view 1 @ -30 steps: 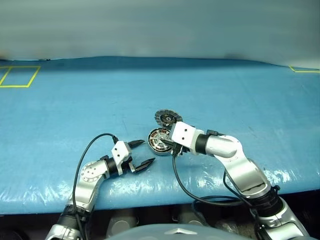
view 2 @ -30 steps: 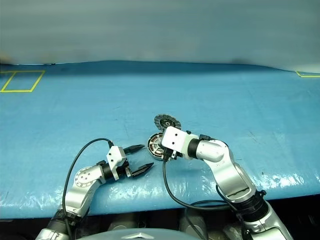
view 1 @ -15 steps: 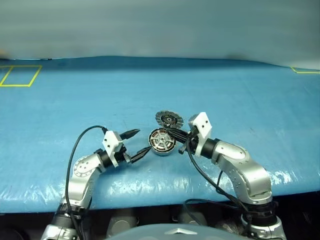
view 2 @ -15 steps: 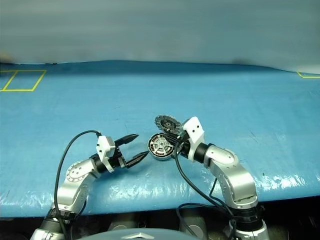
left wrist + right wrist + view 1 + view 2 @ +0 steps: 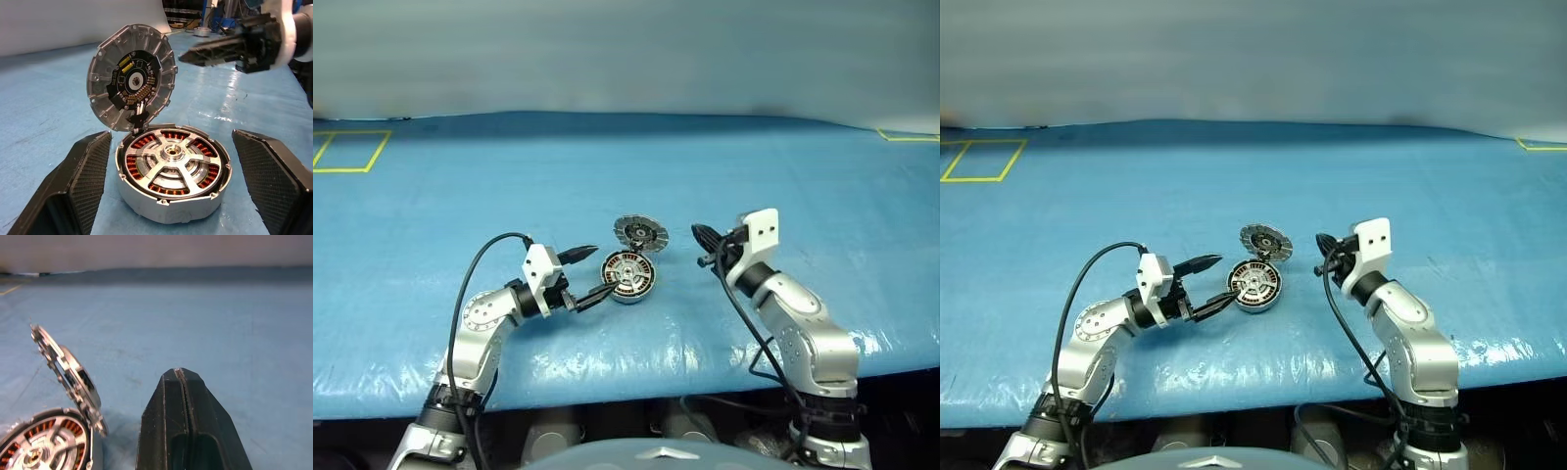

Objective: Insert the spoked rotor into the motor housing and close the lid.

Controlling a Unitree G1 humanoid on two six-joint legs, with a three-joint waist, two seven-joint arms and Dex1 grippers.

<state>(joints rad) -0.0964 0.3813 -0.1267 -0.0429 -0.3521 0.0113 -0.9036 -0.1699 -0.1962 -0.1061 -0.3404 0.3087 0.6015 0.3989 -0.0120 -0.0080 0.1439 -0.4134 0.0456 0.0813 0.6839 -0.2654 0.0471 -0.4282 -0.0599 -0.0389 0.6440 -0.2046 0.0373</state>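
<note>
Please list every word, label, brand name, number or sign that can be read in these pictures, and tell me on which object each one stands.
No readable text in any view.
Lid: its dark inner board carries yellow and gold parts, no legible lettering.
Motor housing and spoked rotor seated in it: no markings that can be read.
Blue table cover: yellow outline squares, lines without words.
Left tool and right tool: no label visible.

One round silver motor housing (image 5: pixel 171 196) with copper windings is sitting on one blue table cover (image 5: pixel 460 196). One silver-spoked rotor (image 5: pixel 172 161) is lying inside it. One round segmented lid (image 5: pixel 131 83) is standing open at twelve o'clock. Two black-fingered grippers, left (image 5: pixel 588 276) and right (image 5: pixel 701 242), are flanking it.
</note>
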